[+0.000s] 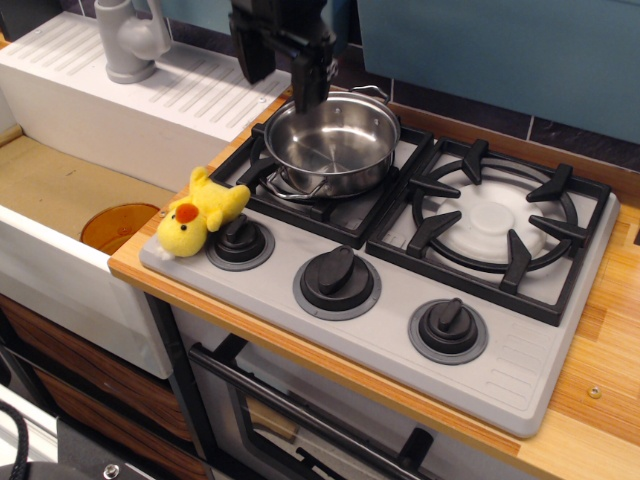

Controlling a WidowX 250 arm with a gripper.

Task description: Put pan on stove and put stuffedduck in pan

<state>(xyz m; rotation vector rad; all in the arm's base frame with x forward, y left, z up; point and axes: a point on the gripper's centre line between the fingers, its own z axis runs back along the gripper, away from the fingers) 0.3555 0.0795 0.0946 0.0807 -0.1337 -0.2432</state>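
Note:
The shiny steel pan (330,140) sits flat on the left burner of the grey stove (520,360). My gripper (280,92) is open and empty, just above the pan's rear left rim. One finger hangs over the rim and the other is outside it to the left. The yellow stuffedduck (200,213) with an orange-red beak lies on the stove's front left corner, against the left knob (240,240). It is in front of and left of the pan, outside it.
The right burner grate (495,225) is bare. Two more knobs (337,280) (447,328) line the stove front. A sink (60,190) with an orange disc (115,225) lies left, with a grey faucet (130,40) behind. An oven door is below.

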